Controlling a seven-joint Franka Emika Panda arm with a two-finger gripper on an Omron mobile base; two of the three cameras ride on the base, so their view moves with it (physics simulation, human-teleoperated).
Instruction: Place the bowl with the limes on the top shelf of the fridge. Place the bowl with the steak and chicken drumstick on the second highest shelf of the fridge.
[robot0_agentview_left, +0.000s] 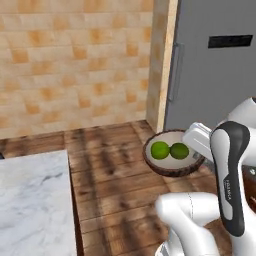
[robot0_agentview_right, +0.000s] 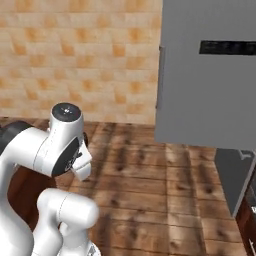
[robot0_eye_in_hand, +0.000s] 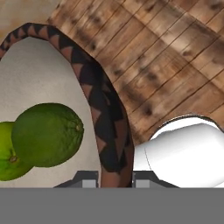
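The bowl with the limes (robot0_agentview_left: 170, 167) hangs above the wooden floor in front of the fridge (robot0_agentview_left: 215, 65), level, dark brown outside and pale inside. Two green limes (robot0_agentview_left: 169, 150) lie side by side in it. My gripper (robot0_agentview_left: 196, 150) is at the bowl's right rim. In the hand view the gripper (robot0_eye_in_hand: 114, 178) is shut on the bowl's patterned rim (robot0_eye_in_hand: 107, 127), with the limes (robot0_eye_in_hand: 47, 133) to the left of the rim. The fridge door (robot0_agentview_right: 210, 75) stands open and hides the shelves. The bowl with the steak and chicken drumstick is out of view.
A white marble counter (robot0_agentview_left: 32, 200) fills the lower left. The tan tiled wall (robot0_agentview_left: 75, 60) stands behind, and a jutting corner of it stands beside the fridge door. The fridge handle (robot0_agentview_left: 174, 72) runs vertically on the door's left edge. Wooden floor (robot0_agentview_right: 150, 200) lies open ahead.
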